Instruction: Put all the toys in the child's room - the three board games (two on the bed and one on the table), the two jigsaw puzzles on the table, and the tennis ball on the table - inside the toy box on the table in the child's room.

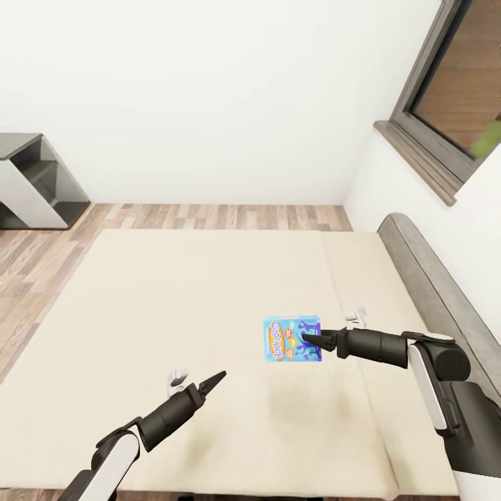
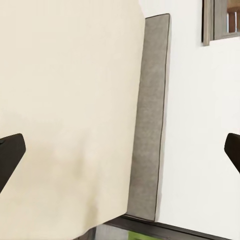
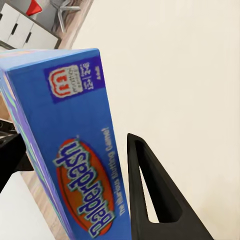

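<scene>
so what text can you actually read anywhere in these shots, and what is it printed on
"Balderdash": large white letters in the red oval on the flat blue board game box, clamped between the right gripper's black fingers.
A yellow tagline runs beside that oval: "The Hilarious Bluffing Game!".
A small white label with a red logo near the box's end: print too small to read.
In the head view the same box shows its logo, too small to read.

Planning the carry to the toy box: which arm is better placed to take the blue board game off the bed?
Right. The right gripper is already closed on the blue board game, a finger on each face in the right wrist view. The left gripper hangs open over bare mattress on the bed, well short of the box.
</scene>
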Robot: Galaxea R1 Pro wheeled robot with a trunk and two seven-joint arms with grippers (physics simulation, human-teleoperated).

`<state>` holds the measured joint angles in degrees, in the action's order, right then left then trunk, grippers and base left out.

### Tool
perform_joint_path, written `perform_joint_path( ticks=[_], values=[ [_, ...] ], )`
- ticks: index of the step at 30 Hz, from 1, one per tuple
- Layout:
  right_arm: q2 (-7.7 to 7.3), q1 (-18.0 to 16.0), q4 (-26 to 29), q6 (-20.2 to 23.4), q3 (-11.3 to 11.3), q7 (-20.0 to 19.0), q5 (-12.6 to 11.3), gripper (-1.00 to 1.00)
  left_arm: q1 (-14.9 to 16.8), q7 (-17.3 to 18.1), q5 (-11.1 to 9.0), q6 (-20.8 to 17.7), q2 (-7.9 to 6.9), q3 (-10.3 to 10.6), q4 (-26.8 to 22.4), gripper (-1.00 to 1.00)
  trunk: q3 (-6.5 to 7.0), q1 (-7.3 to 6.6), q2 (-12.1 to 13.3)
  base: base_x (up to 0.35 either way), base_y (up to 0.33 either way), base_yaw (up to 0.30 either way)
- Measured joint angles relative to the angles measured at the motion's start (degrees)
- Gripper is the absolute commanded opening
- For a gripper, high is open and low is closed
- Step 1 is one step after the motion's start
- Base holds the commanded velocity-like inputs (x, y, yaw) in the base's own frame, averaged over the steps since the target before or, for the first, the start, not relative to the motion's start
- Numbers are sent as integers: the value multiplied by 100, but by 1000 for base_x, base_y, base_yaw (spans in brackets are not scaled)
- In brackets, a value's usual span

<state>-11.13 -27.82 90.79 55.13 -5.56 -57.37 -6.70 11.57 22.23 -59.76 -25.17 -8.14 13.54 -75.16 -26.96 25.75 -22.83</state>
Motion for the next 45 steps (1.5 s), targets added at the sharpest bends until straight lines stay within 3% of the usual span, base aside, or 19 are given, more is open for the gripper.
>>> perform_joint_path(
  ticks=[45],
  values=[
    [17,0,0,3,10,2,-22,-100,0,7,-7,-6,-9,-23,-1,100,420,0,0,0,0,0]
  ],
)
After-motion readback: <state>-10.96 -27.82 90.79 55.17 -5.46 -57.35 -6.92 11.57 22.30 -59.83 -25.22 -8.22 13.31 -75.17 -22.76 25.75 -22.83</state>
